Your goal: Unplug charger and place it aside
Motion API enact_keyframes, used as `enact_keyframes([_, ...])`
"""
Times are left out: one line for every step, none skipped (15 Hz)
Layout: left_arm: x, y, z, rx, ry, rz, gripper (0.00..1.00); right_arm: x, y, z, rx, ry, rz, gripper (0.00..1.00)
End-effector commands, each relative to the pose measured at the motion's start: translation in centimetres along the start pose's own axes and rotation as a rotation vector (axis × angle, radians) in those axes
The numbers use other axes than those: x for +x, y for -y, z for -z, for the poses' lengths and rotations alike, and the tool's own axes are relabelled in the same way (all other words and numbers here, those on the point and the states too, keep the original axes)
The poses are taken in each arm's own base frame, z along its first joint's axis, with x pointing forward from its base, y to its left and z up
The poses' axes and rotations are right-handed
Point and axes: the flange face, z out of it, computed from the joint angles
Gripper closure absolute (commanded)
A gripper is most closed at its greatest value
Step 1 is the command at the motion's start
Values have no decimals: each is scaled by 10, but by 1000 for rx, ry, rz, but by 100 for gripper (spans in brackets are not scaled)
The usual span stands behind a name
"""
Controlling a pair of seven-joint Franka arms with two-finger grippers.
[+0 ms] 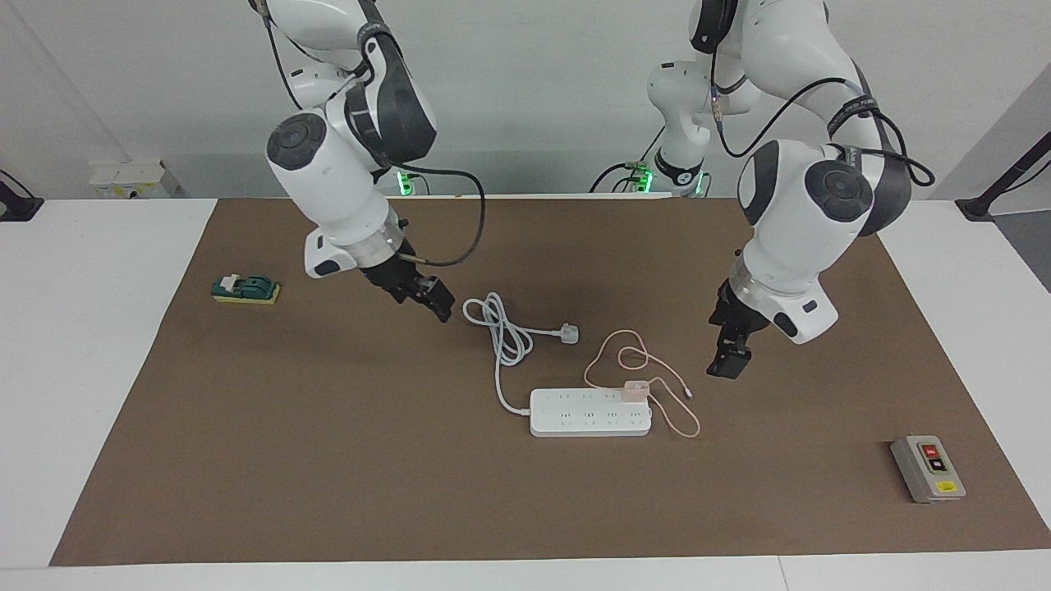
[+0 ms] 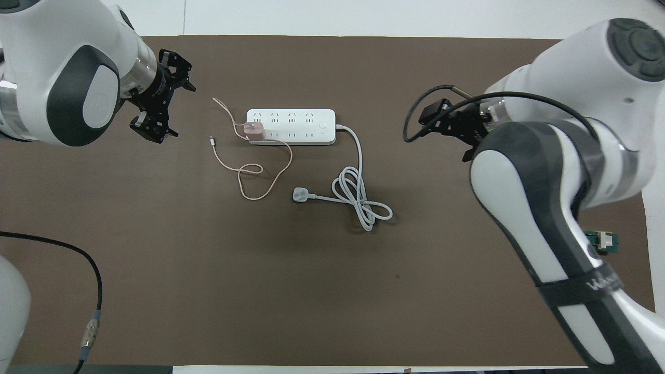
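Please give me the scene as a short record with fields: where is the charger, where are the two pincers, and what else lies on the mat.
charger: plugged into the power strip, at its end toward the left arm
cable: pink, looped on the mat, nearer the robots
left pincer: open, over bare mat beside the cable
right pincer: in the air beside the white cord
others: switch box; green block

A robotics lab: two white arms are mounted at the edge of a white tabletop (image 1: pixel 98 345) covered by a brown mat (image 1: pixel 328 460), against bare pale walls. Test pieces lie spread out: a power strip (image 1: pixel 589 413), a grey on/off switch box (image 1: pixel 928 468), a green knife switch (image 1: pixel 245 289).
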Motion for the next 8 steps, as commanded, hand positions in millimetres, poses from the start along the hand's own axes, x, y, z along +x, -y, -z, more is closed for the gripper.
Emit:
enact_keyframes([-14,-22,-33,-55,-13,151,0,-11,50,-37,38,51,-228,0])
enact_keyframes([-27,-20,-66,-96,-40,116,0,-17,90,-86,61,64,-418,0])
enact_keyframes([-43,-13,-83,-88,-77,70,0,-32,106,-112,108,74,-484,0])
enact_keyframes([-44,-9,-92,-74,-86,62,0,-31,111,-130,140,85,-534,0])
enact_keyframes([-45,-9,-97,-68,-88,60,0,-31,113,-148,158,105,-576,0])
enact_keyframes([-50,-7,-101,-63,-91,51,0,-39,117,-161,162,122,-598,0])
enact_keyframes([-59,-1,-112,-53,-104,27,0,-36,121,-171,159,137,-634,0])
enact_keyframes([-60,4,-120,-50,-108,20,0,-33,129,-189,154,146,-676,0])
